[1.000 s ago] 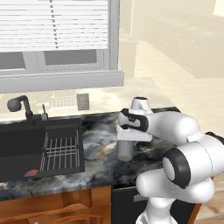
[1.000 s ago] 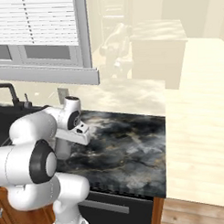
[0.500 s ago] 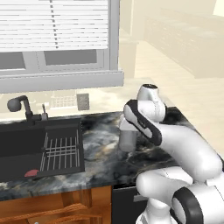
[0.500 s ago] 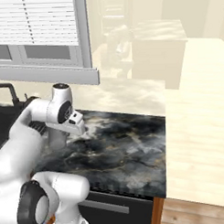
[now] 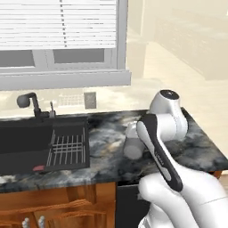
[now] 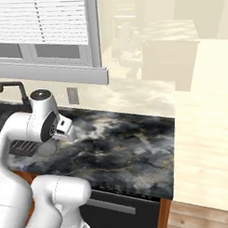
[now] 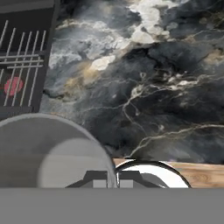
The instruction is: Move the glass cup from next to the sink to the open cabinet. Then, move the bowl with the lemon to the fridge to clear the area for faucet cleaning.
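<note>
The glass cup [image 5: 132, 150], a greyish translucent tumbler, hangs just over the dark marbled counter, right of the black sink [image 5: 26, 138]. My gripper [image 5: 130, 134] is shut on its rim from above. From the hand view the cup [image 7: 48, 153] looms large at lower left, its wall running in between my fingertips [image 7: 112, 178]. In the right base view the cup [image 6: 48, 149] sits under the hand, partly behind the arm. The black faucet [image 5: 27, 101] stands at the sink's back. The bowl, lemon, cabinet and fridge are out of view.
A wire rack [image 5: 67, 149] lies in the sink, with a small red thing [image 5: 38, 168] at its front edge. A wall outlet [image 5: 90, 99] sits under the window. The marbled counter [image 6: 126, 143] stretches right to a pale wall. Wooden base cupboards [image 5: 58, 205] run below.
The arm has refolded: its upper links have swung back toward the base. The hand and cup stay at about the same spot right of the sink.
</note>
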Available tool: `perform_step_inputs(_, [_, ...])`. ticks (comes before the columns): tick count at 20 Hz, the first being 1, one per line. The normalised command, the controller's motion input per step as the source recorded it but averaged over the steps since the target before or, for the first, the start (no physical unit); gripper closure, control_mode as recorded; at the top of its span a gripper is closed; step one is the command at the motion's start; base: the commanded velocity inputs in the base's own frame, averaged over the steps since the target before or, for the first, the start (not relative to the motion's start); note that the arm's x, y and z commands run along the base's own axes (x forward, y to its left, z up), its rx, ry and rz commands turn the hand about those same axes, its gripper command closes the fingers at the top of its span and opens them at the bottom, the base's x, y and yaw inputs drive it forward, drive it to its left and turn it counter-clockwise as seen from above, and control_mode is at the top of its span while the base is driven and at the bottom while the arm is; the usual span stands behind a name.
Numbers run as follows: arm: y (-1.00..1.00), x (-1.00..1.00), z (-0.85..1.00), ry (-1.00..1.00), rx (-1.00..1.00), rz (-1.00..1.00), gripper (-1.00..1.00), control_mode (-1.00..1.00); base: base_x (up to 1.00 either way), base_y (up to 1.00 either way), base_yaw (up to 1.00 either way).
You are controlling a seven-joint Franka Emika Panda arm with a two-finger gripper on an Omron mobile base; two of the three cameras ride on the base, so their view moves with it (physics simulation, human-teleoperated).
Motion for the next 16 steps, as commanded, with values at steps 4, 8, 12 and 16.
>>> perform_step_inputs(4, [0.0, 0.0, 0.0, 0.0, 0.0, 0.0, 1.0, 1.0, -0.96, 0.27, 0.56])
perform_step_inputs(8, [0.0, 0.0, 0.0, 0.0, 0.0, 0.0, 1.0, 1.0, -0.81, 0.19, 0.67])
perform_step_inputs(12, [0.0, 0.0, 0.0, 0.0, 0.0, 0.0, 1.0, 1.0, -0.4, 0.17, 0.8])
perform_step_inputs(16, [0.0, 0.0, 0.0, 0.0, 0.0, 0.0, 1.0, 1.0, 0.0, 0.27, 0.87])
